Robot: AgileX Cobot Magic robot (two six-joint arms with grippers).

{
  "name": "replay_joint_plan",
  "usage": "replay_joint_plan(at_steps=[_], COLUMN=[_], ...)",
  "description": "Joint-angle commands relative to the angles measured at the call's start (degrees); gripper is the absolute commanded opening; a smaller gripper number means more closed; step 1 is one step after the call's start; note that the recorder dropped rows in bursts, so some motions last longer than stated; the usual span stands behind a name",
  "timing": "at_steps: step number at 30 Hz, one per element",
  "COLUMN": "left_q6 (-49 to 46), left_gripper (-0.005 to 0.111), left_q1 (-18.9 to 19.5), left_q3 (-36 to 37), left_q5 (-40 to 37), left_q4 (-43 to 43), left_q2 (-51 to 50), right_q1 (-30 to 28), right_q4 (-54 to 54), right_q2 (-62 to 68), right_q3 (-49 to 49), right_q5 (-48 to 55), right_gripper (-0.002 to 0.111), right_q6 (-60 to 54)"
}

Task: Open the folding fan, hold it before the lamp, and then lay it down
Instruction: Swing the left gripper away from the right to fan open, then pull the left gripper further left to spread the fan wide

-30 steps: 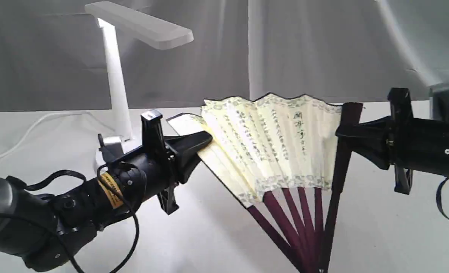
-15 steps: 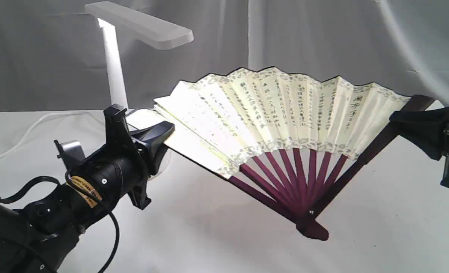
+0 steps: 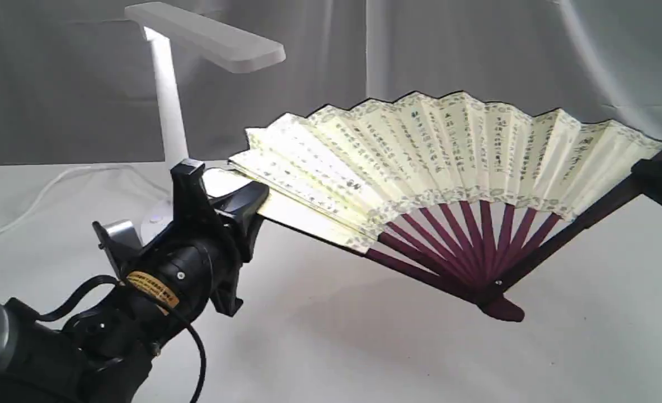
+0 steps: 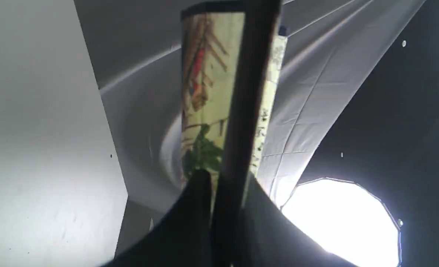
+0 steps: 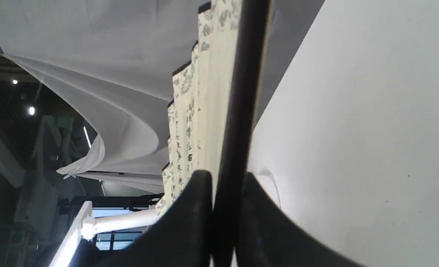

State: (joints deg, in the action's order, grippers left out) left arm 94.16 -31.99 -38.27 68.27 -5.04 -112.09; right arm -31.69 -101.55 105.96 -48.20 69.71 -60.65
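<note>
My left pincer (image 3: 255,197) is clamped on one outer guard and my right pincer (image 3: 652,174) on the other. Folding fan (image 3: 448,151) spread wide, script side showing, up over tabletop (image 3: 364,352). Lamp (image 3: 168,112) behind its left end.

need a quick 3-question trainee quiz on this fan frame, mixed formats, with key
1. True or false: the folding fan is folded shut.
2. The left gripper and right gripper each clamp: A) an outer guard B) a maroon rib C) nothing.
3. Fill in: in the exterior view, the lamp stands nearer the ___ gripper.
Key: 1 false; 2 A; 3 left.
</note>
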Motion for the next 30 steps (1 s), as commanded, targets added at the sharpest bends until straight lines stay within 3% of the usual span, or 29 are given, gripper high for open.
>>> replay_joint_plan(at_steps=[1,10,19,30], left_q6=[0.9,0.9,1.1,-0.2], left_gripper=[0.0,0.0,0.0,0.0], left_q1=[-0.1,-0.6,-4.9,-4.9], left_q3=[0.1,0.1,0.1,0.1], left_q5=[1.7,1.7,1.7,1.7], left_q4=[-3.9,-4.2,-12.0,-14.4], left_q2=[0.9,0.9,0.9,1.5], right_q1=[-2.2,-5.9,-9.3,-12.4], right_q4=[2.4,4.2,4.9,5.0], right_q2=[-0.3,-0.3,-0.3,-0.3], right_q3=[0.1,0.1,0.1,0.1], right_q5=[-1.7,-1.7,-1.7,-1.4], right_gripper=[0.0,0.0,0.0,0.0], right_q6=[-3.1,-1.8,-1.8,-1.4])
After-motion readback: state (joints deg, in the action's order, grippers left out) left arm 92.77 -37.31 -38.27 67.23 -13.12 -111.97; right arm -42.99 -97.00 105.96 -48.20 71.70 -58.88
